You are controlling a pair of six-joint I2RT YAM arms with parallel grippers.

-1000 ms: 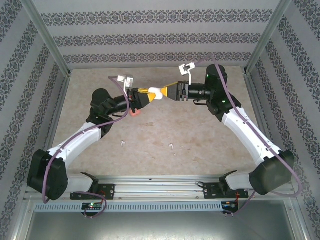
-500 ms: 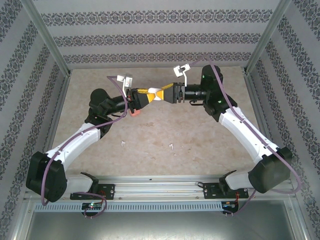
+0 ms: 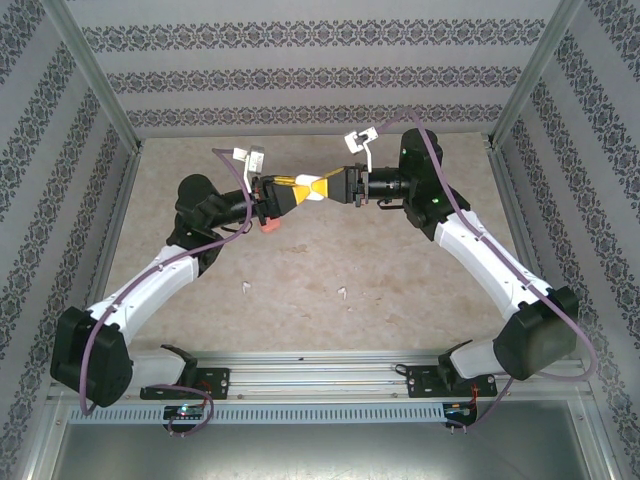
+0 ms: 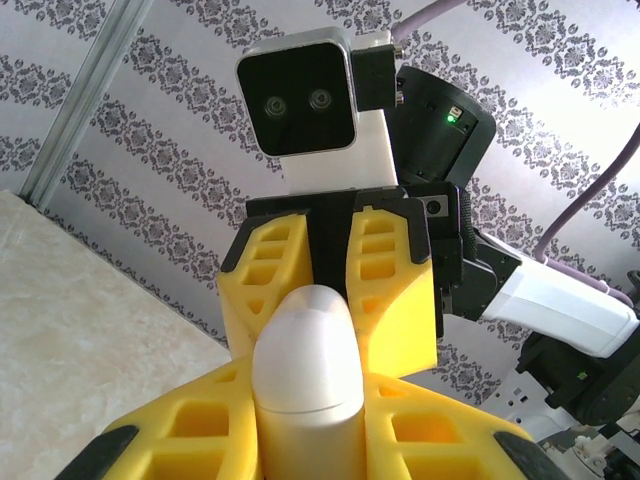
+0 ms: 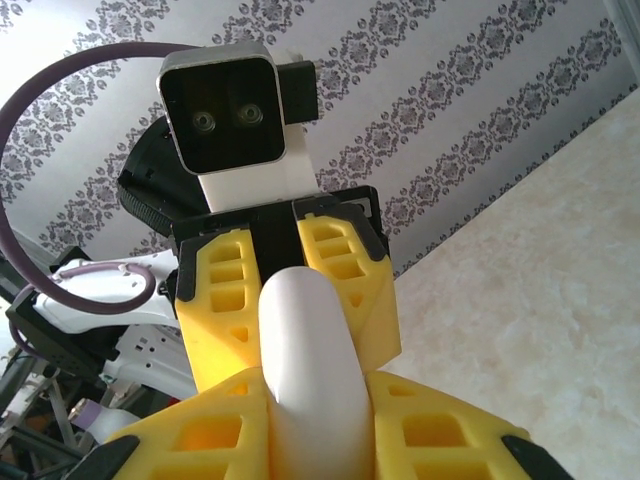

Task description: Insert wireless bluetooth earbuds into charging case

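Right now I have the white charging case (image 3: 318, 187) held up in the air over the far half of the counter (image 3: 400, 270), gripped from both ends. The left gripper (image 3: 303, 189) comes in from the left with its yellow jaws pinching one end of the case, and the right gripper (image 3: 331, 186) meets it from the right, jaws closed on the other end. On my left wrist feed the case (image 4: 305, 350) sits snug between the yellow fingers (image 4: 170, 440), with the opposite gripper clamped on its far end. Down on the counter, two white earbuds lie well apart nearer the arm bases, one left (image 3: 245, 288) and one right (image 3: 343, 293). A salmon-pink lump (image 3: 270, 224) rests just beneath the left wrist; I cannot tell what it is.
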